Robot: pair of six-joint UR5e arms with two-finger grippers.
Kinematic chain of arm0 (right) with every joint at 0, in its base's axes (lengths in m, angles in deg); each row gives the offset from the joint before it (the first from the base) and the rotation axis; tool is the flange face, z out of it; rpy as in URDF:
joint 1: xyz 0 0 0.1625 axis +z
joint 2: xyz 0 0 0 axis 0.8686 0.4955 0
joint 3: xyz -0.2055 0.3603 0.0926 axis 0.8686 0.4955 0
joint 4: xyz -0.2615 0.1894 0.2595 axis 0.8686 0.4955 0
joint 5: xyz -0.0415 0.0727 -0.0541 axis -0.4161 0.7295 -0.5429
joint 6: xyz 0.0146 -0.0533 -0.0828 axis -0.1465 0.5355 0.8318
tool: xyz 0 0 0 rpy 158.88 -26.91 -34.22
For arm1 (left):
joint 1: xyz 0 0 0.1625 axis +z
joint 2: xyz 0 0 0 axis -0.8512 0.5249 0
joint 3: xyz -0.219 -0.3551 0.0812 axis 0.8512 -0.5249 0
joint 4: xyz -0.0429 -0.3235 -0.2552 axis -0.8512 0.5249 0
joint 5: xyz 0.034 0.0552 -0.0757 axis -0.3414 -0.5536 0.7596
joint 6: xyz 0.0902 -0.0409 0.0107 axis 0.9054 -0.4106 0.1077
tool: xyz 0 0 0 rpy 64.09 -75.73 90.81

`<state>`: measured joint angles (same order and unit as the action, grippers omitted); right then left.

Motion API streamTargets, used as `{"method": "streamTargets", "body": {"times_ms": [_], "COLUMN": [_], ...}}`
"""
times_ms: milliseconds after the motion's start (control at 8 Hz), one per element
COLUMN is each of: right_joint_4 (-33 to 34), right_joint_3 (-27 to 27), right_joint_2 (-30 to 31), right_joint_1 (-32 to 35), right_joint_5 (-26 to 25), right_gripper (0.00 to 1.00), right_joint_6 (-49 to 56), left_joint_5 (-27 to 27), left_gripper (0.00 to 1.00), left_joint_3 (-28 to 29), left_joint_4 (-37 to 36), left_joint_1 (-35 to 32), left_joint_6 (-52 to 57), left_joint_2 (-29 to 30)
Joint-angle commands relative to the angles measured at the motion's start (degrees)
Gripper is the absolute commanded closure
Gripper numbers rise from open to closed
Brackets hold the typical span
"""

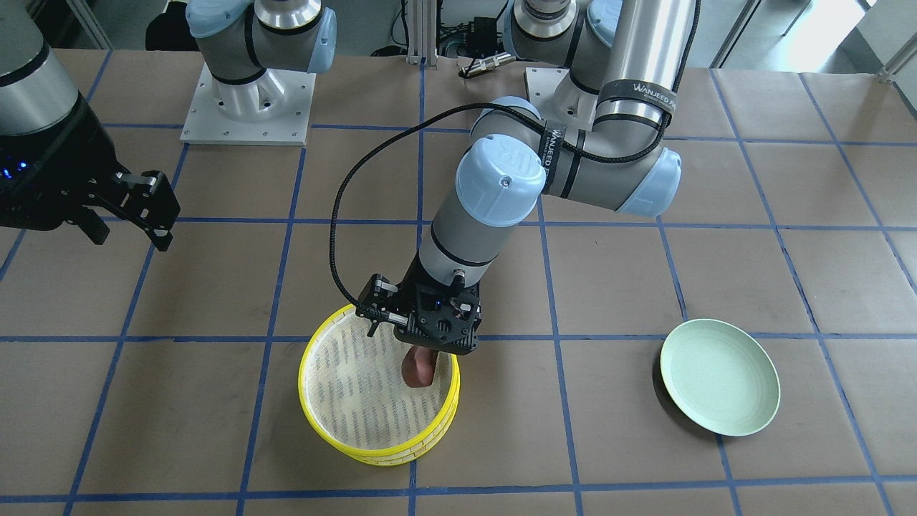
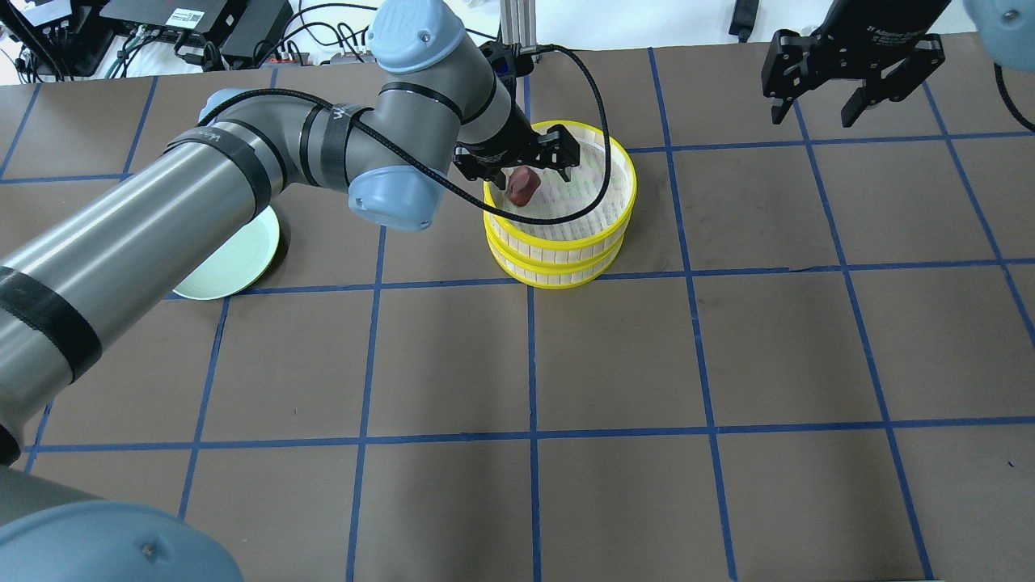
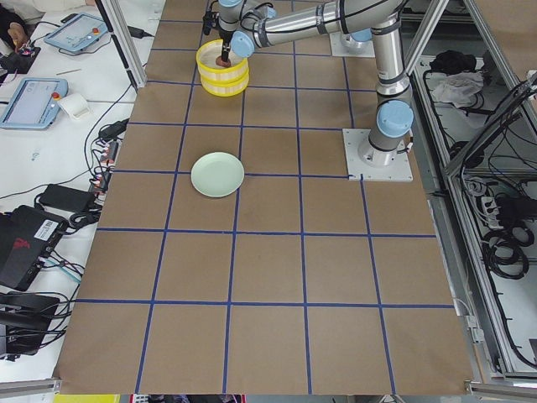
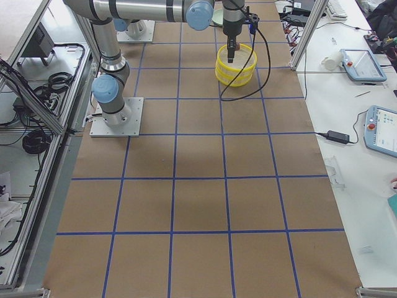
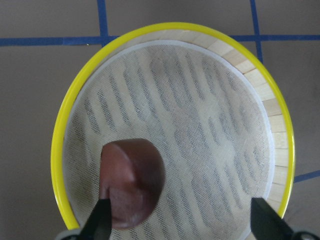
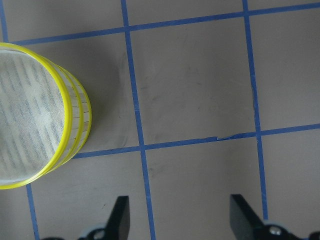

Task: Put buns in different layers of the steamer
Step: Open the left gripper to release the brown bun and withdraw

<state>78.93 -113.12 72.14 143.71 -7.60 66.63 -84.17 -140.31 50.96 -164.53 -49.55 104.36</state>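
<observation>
Brown-paper table [image 2: 728,339]: by the left wrist view, the steamer [image 5: 170,26] has the brown bun [image 5: 131,187] over its top tier near seven o'clock. It apparently still clings to a finger there, though the left gripper [image 2: 517,166] stands spread wide. The right gripper [image 2: 817,109] hangs open too, well apart.

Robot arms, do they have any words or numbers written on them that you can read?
"WANJEED": on the black strap around the left arm.
Second strap, same arm: print too small to read.
White print on the right gripper: too blurred to read.
No numbers can be read.

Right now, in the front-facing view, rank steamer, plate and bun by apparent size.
1. steamer, largest
2. plate, clearly narrower
3. bun, smallest by far

All are at a similar depth, so nearness hardly skews this.
</observation>
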Motion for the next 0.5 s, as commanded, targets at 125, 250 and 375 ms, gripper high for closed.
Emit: {"method": "streamTargets", "body": {"times_ms": [125,250,375], "right_joint_4": [-0.1,-0.1,-0.1], "right_joint_3": [0.0,0.0,0.0], "right_joint_2": [0.7,1.0,1.1], "right_joint_1": [-0.1,-0.1,0.0], "right_joint_5": [-0.1,-0.2,0.0], "right_gripper": [0.26,0.26,0.25], "right_joint_6": [0.0,0.0,0.0], "left_joint_5": [0.1,-1.2,-7.7], "left_gripper": [0.00,0.00,0.00], "left_joint_3": [0.5,0.6,0.6], "left_joint_4": [0.0,0.8,1.6], "left_joint_1": [0.0,0.1,0.9], "left_joint_6": [-1.4,-0.8,2.4], "left_joint_2": [-0.8,-2.4,-3.5]}}
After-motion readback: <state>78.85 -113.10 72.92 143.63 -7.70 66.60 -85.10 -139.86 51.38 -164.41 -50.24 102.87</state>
